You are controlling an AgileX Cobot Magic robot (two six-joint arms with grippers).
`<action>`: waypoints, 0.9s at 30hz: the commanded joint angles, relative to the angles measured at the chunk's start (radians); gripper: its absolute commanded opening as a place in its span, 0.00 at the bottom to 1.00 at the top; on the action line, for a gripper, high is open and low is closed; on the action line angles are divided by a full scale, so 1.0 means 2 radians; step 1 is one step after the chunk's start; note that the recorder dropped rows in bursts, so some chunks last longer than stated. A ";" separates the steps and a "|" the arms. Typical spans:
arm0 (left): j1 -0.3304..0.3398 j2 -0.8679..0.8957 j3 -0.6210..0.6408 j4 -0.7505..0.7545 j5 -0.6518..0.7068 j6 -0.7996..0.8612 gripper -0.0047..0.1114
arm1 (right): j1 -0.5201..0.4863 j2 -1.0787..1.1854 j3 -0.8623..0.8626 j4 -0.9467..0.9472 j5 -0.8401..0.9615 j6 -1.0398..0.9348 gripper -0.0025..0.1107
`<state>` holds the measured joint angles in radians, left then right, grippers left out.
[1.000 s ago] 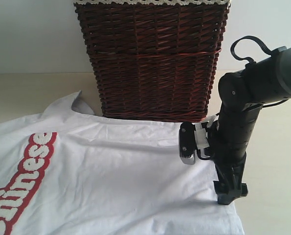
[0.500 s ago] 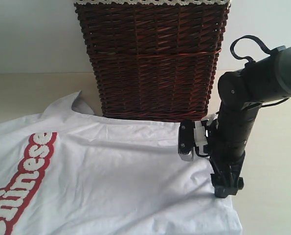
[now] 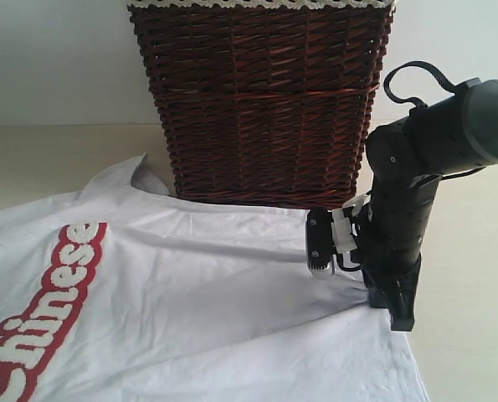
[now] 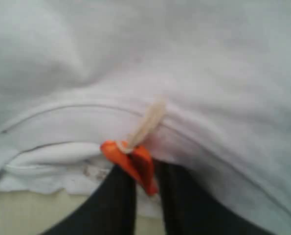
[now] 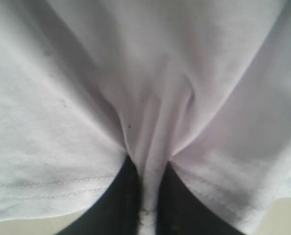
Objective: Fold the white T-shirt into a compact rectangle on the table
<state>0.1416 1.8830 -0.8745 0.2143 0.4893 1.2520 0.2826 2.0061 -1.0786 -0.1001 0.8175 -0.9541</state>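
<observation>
The white T-shirt [image 3: 198, 310] lies spread on the counter [image 3: 470, 335], lower left to centre, below the basket [image 3: 261, 100]. At lower right, the right claw [image 3: 397, 306] pinches a gathered ridge of cloth. The left claw [image 4: 143, 172] is closing on the hem, presumably so both can lift it for a fold.

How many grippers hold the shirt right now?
1. The right gripper pinches a fold of the white T-shirt beside the basket; the left gripper is still closing on its hem, shown only in its wrist view.
</observation>
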 commanded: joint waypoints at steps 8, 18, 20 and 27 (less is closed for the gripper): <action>-0.050 -0.084 -0.011 -0.021 0.041 -0.050 0.04 | -0.004 -0.045 0.022 -0.055 0.036 0.000 0.02; -0.050 -0.253 -0.046 0.092 0.178 -0.193 0.04 | -0.004 -0.224 0.022 -0.049 0.056 0.012 0.02; -0.050 -0.288 -0.047 0.095 0.180 -0.199 0.04 | -0.004 -0.266 0.022 -0.053 0.061 0.011 0.02; -0.050 -0.385 -0.057 0.131 0.143 -0.266 0.04 | -0.004 -0.419 0.022 -0.109 0.055 0.012 0.02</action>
<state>0.0408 1.1734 -0.9652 0.4176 0.8105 0.7870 0.2811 1.2685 -1.0357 -0.2577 0.9238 -0.9307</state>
